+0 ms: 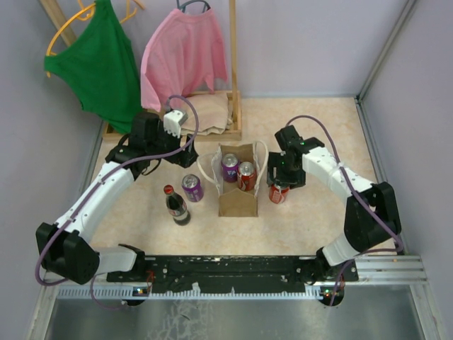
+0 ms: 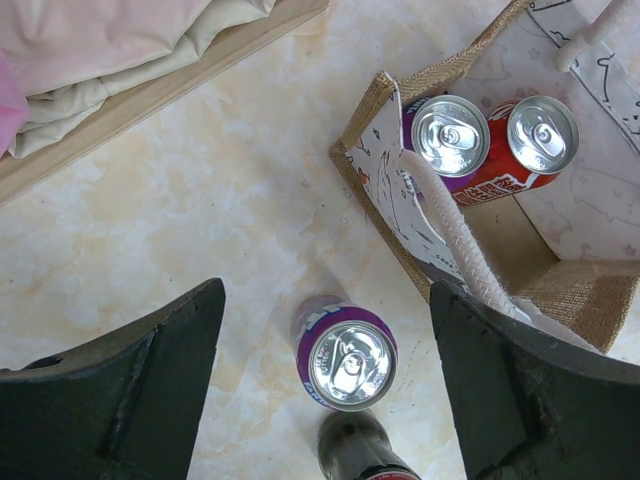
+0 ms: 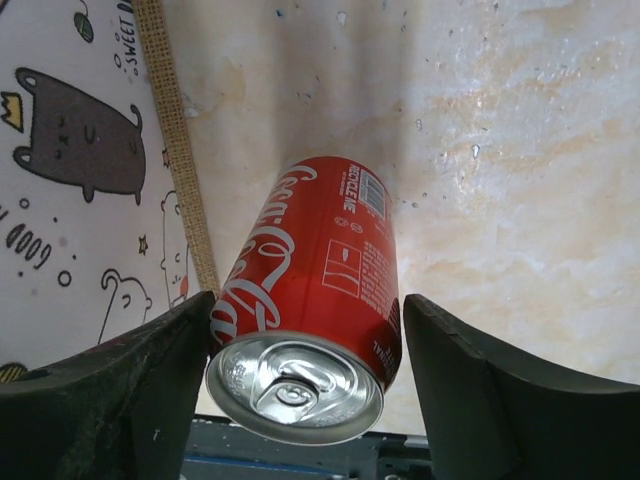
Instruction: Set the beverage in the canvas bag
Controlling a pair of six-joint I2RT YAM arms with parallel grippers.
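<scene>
One red can (image 3: 320, 260) sits between fingers of the right claw (image 3: 307, 320), apparently grasped.

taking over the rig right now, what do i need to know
Left tool: open, above the loose purple can, left of the canvas bag.
Right tool: fingers close on both sides of the loose red can, right of the bag; grip unclear.
Done: bagged purple can and bagged red can stand inside.
Left: both loose cans and the cola bottle are outside.
</scene>
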